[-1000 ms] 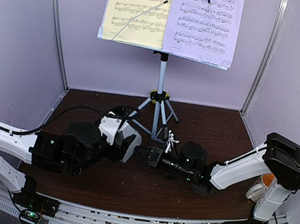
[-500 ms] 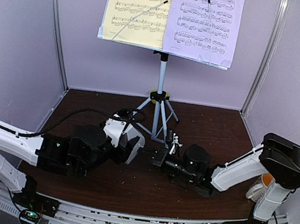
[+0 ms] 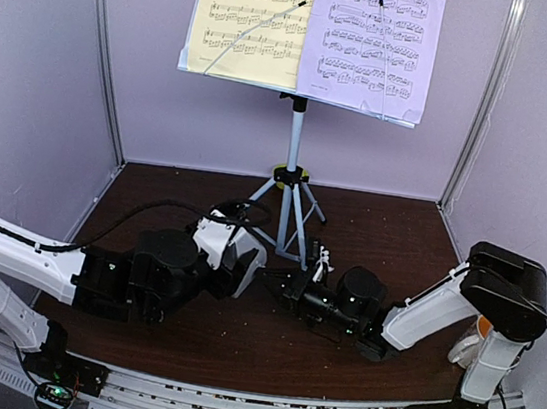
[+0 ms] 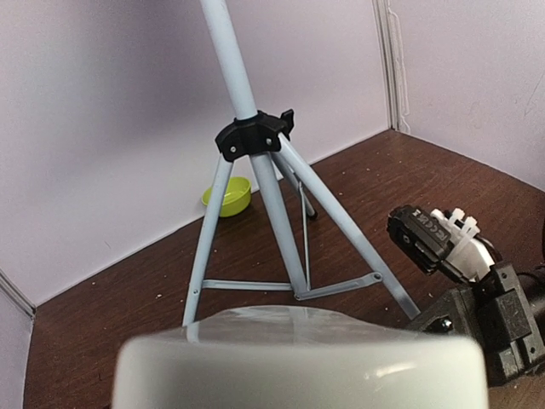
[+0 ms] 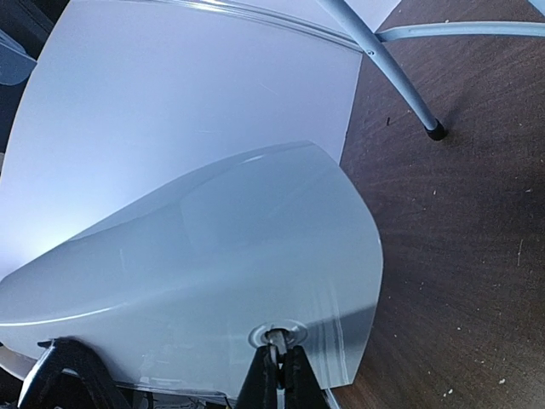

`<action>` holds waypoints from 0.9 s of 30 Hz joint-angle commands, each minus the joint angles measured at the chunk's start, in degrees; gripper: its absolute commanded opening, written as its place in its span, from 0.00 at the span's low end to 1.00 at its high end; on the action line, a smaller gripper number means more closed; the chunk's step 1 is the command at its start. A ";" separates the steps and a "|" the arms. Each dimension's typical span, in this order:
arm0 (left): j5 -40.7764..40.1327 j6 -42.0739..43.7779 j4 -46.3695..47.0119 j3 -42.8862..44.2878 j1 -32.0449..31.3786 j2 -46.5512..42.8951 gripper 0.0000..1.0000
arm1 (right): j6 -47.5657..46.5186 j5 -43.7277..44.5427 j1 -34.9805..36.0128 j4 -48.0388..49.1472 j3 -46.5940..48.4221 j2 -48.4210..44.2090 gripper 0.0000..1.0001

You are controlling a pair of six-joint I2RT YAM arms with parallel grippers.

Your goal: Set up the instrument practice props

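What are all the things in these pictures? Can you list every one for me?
music stand: 1, grey pole and legs, back middle of the table
yellow sheet: 1, yellow, left on the stand
lilac sheet: 1, lilac, right on the stand
metronome: 1, white, in front of the stand
bowl: 1, green, behind the stand's legs
mug: 1, white with orange, far right, half hidden
table: 1, dark brown
left gripper: 1, black, holding the metronome
right gripper: 1, black, shut, tips right at the metronome
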 commanded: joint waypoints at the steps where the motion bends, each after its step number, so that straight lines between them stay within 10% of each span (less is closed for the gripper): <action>1: 1.73 0.44 5.29 0.56 -0.78 0.08 0.14 | 3.33 5.08 -2.34 4.57 0.05 -1.07 0.00; 5: 1.70 -0.90 4.38 1.43 -0.18 1.05 0.14 | -2.96 5.72 -2.31 -3.09 -0.02 -4.52 0.02; 16: 4.30 -10.87 -1.24 6.34 5.28 6.36 0.11 | -17.62 5.66 -2.64 -15.48 -6.68 -13.39 0.54; 27: 11.36 -16.89 -1.17 10.57 8.55 13.83 0.11 | -29.40 8.82 -2.62 -30.38 -8.79 -25.17 0.71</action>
